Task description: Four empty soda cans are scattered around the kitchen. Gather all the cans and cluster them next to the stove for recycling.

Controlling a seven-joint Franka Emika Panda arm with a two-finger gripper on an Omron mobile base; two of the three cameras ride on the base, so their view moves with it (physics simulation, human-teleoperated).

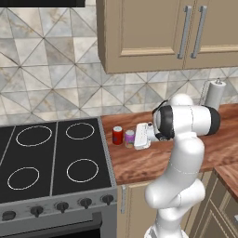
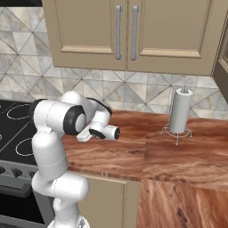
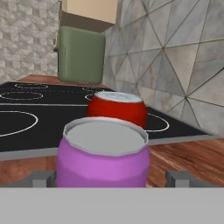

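The stove (image 1: 51, 158) takes the left of the left base view, its black glass top marked with white ring burners and a row of knobs along its grey front. Right of it runs the wooden counter (image 1: 153, 162), under beige wall cabinets (image 1: 153, 32) and a tiled backsplash. A white paper-towel roll (image 2: 180, 116) stands upright on its wire holder far along the counter, well apart from the stove.

The arm reaches low over the counter toward the stove. Its gripper (image 3: 111, 177) stands wide, the two dark fingertips (image 3: 41, 178) set out to either side of the purple can (image 1: 129, 138) with a gap on the right side only, so it has hold of nothing.

The purple can stands upright on the wood, just beside the red can (image 1: 117, 135), which is also upright and nearest the stove's edge. In the hand view the red can (image 3: 117, 110) sits right behind the purple one (image 3: 103, 153).
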